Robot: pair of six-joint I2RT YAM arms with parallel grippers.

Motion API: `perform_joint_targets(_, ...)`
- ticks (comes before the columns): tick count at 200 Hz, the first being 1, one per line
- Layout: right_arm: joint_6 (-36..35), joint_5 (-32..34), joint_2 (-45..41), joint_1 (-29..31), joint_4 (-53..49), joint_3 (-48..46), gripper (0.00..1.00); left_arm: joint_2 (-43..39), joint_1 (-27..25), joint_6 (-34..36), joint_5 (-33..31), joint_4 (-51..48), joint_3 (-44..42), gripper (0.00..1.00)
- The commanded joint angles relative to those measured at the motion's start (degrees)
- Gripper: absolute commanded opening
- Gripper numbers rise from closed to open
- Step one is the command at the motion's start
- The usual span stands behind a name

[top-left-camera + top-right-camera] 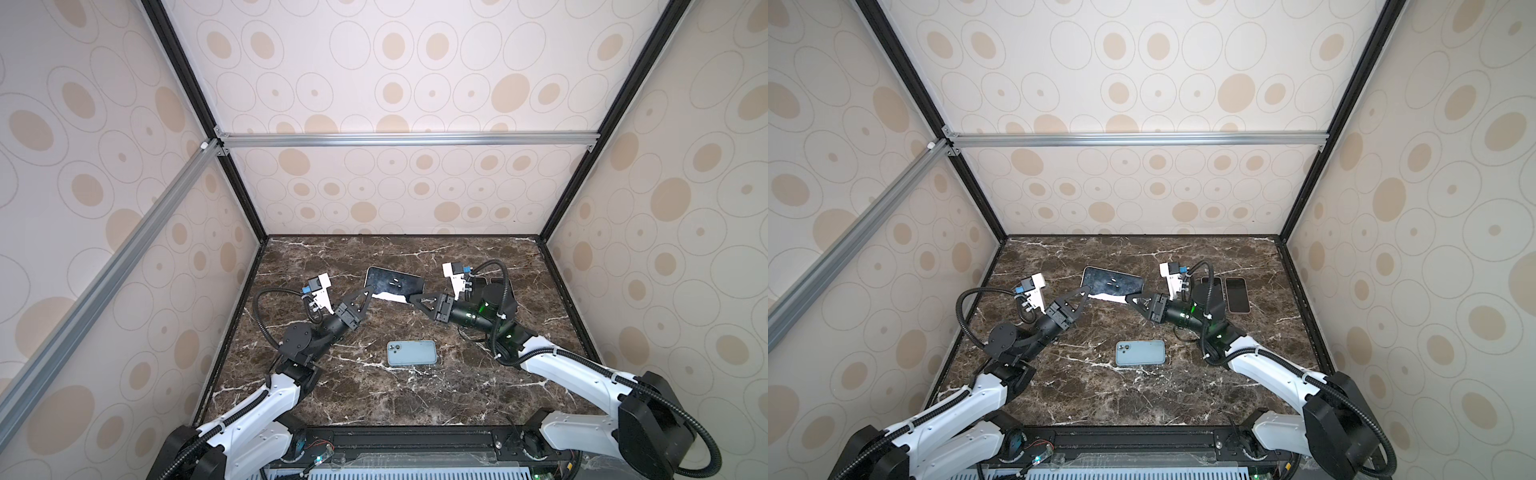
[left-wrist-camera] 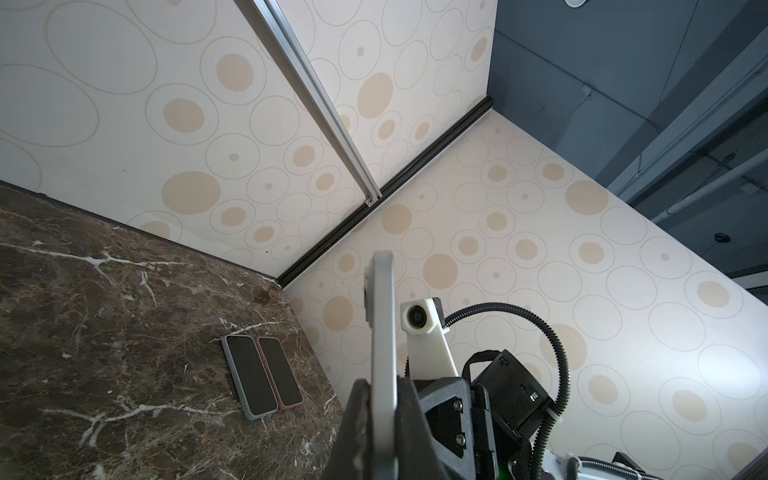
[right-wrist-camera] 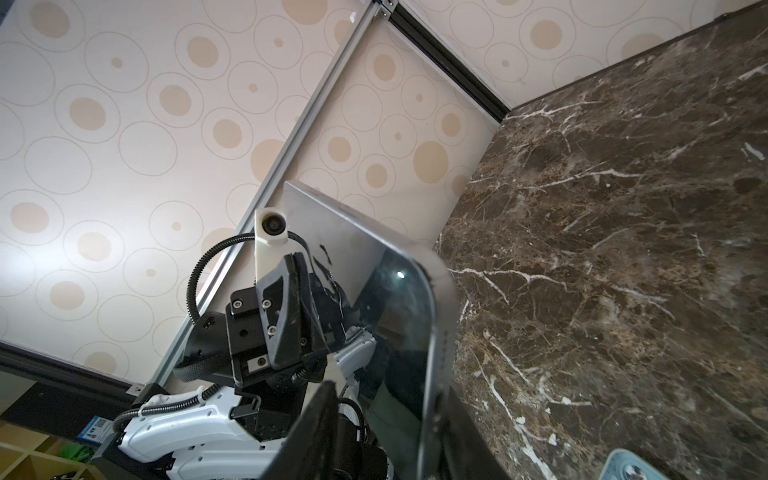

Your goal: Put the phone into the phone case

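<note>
The phone [image 1: 395, 282] [image 1: 1112, 281], with a glossy black screen and a silver rim, hangs tilted above the back middle of the marble table. My left gripper [image 1: 368, 293] [image 1: 1082, 294] is shut on its left end; in the left wrist view the thin edge of the phone [image 2: 382, 353] is pinched in that gripper [image 2: 382, 390]. My right gripper [image 1: 411, 300] [image 1: 1128, 300] [image 3: 386, 399] straddles the right end of the phone [image 3: 399, 316], open: one finger touches the rim, the other stands apart. The light blue phone case [image 1: 411, 352] [image 1: 1140, 352] [image 3: 631, 467] lies flat nearer the front.
Two more phones in cases lie side by side at the back right, one grey-blue [image 2: 249, 376] [image 1: 1236, 294] and one pink [image 2: 280, 370], partly behind my right arm in both top views. Patterned walls enclose the table [image 1: 374, 399] on three sides.
</note>
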Motion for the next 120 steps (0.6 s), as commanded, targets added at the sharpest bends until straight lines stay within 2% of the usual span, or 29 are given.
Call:
perform_joint_targets(1,1.2,-0.6,0.7,-0.1,6.5,0.3,0.36,-1.3,0.3,-2.0,-1.3,5.1,-0.3,0.00)
perform_joint_targets(120,3.8,-2.7,3.8,-0.1,12.9,2.3,0.27,-1.9,0.4,-4.9,-4.1,7.6,-2.9,0.00)
